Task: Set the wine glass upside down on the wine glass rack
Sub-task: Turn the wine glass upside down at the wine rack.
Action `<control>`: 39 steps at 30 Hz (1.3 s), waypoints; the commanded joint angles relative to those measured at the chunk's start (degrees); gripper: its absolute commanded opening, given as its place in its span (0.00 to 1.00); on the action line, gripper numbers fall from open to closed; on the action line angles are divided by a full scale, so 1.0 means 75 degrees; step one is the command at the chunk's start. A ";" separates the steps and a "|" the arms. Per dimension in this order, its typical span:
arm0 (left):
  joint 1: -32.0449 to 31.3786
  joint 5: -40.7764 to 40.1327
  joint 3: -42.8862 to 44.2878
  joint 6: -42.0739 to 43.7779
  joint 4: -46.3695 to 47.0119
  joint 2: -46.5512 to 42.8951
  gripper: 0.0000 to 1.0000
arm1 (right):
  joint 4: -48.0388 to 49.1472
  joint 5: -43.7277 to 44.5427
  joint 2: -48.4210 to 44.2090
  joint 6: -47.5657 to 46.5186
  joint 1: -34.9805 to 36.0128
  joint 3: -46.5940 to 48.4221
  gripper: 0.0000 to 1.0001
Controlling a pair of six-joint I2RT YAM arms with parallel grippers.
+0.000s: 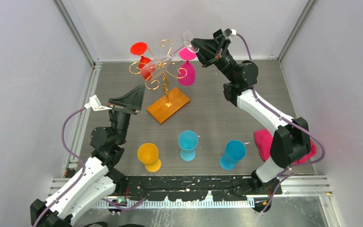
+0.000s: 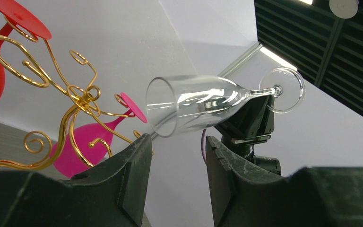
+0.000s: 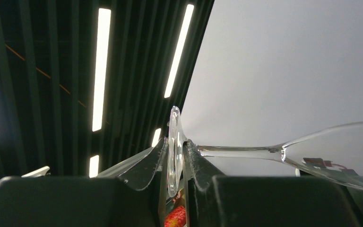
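The clear wine glass (image 1: 159, 66) is held slanted in the air over the wine glass rack (image 1: 163, 75), a gold wire stand on an orange-brown wooden base (image 1: 168, 105). My right gripper (image 1: 194, 46) is shut on the glass's round foot (image 3: 174, 151), with the stem and bowl (image 3: 340, 153) stretching down to the left. In the left wrist view the glass (image 2: 194, 104) hangs tilted beside the rack's scroll arms (image 2: 75, 106). My left gripper (image 1: 137, 92) is open and empty (image 2: 178, 142), below and left of the rack. A red glass (image 1: 142, 53) and a magenta glass (image 1: 187, 71) hang upside down on the rack.
A yellow glass (image 1: 149, 156) and two blue glasses (image 1: 188, 144) (image 1: 231, 153) stand in a row near the front of the table. A pink cloth (image 1: 264, 142) lies at the right, partly behind my right arm. Metal frame rails edge the table.
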 commanded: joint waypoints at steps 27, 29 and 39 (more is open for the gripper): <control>-0.0033 -0.0703 0.0660 0.0812 -0.1331 -0.0773 0.46 | -0.5447 -0.0874 0.1246 -0.2665 0.0076 0.4229 0.01; -0.0032 -0.0694 0.0719 0.0876 -0.1367 -0.0775 0.46 | -0.6059 -0.0886 0.1513 -0.3202 0.0081 0.4800 0.01; -0.0028 -0.0736 0.0686 0.1151 -0.1355 -0.0850 0.45 | -0.7594 -0.1074 0.2904 -0.3993 0.0031 0.7125 0.01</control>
